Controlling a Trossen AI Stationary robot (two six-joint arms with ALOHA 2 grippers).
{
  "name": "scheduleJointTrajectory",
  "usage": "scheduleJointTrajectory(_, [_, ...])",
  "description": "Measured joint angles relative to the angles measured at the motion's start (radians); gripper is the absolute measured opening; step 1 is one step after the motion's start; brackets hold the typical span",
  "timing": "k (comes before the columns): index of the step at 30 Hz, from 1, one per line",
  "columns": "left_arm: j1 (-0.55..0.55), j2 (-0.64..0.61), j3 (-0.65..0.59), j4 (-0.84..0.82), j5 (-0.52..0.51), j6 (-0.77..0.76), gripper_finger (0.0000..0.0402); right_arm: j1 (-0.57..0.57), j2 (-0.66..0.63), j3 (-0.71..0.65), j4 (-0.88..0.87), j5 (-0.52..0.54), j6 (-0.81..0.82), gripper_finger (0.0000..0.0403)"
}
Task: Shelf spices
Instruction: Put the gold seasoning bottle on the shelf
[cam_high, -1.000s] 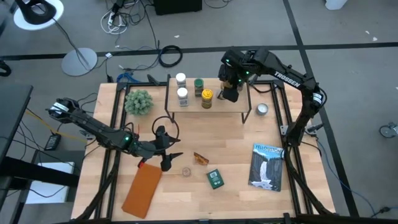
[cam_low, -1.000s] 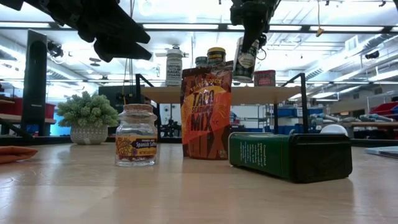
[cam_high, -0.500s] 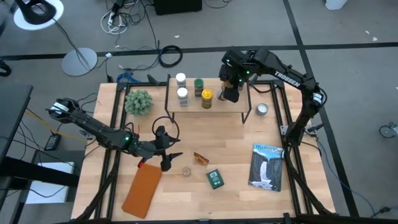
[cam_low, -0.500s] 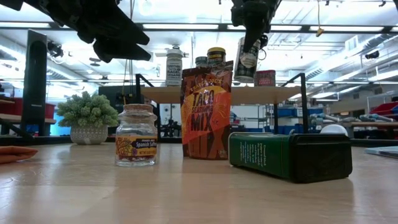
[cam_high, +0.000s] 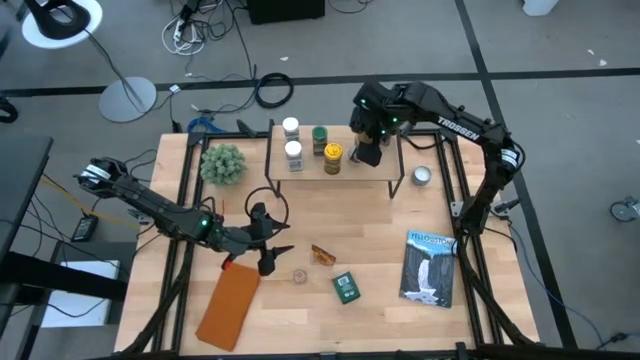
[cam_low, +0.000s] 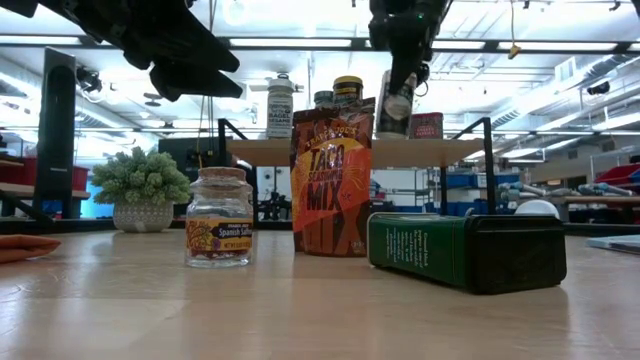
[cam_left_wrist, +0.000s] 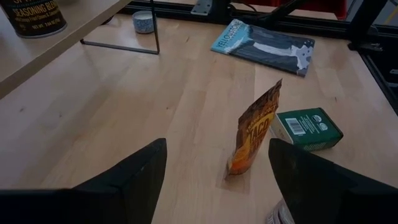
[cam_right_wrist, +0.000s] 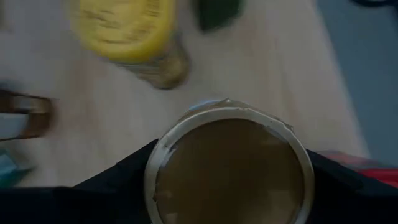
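Observation:
My right gripper (cam_high: 367, 146) hovers over the right half of the shelf (cam_high: 310, 172), shut on a tan-lidded spice jar (cam_right_wrist: 229, 168). In the low view this jar (cam_low: 395, 102) hangs just over the plank (cam_low: 265, 151). Two white-lidded jars (cam_high: 292, 139), a green-lidded one (cam_high: 319, 135) and a yellow-lidded one (cam_high: 333, 154) stand on the plank, with a red box (cam_low: 426, 125) beside them. A small saffron jar (cam_high: 299, 275), an amber packet (cam_high: 323, 255) and a green tin (cam_high: 346, 288) are on the table. My left gripper (cam_high: 272, 248) is open above the table, left of the packet. My right gripper holds the tan-lidded jar by its top end (cam_right_wrist: 186, 124), pinched between the two fingers (cam_right_wrist: 118, 180), which come from above and point down. The jar hangs below the fingers, slightly tilted. Whether its base touches the plank, I cannot tell.
A brown pad (cam_high: 229, 307) lies near the table's near-left edge and a blue-and-white book (cam_high: 430, 266) on the right. A potted plant (cam_high: 223, 163) stands left of the shelf, a small round tin (cam_high: 421, 176) right of it. Bare wood lies between shelf and packet.
My right gripper has moved a little lower above the shelf, carrying the tan-lidded jar with it. My left arm has kept still.

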Motion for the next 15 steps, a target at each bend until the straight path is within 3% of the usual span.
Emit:
scheduleJointTrajectory(2, [0.0,0.0,0.0,0.0,0.0,0.0,0.0287,0.001,0.0,-0.012,0.002,0.052,0.009,0.0286])
scheduleJointTrajectory(15, [0.0,0.0,0.0,0.0,0.0,0.001,0.0287,-0.001,0.0,-0.019,0.02,0.007,0.011,0.0299])
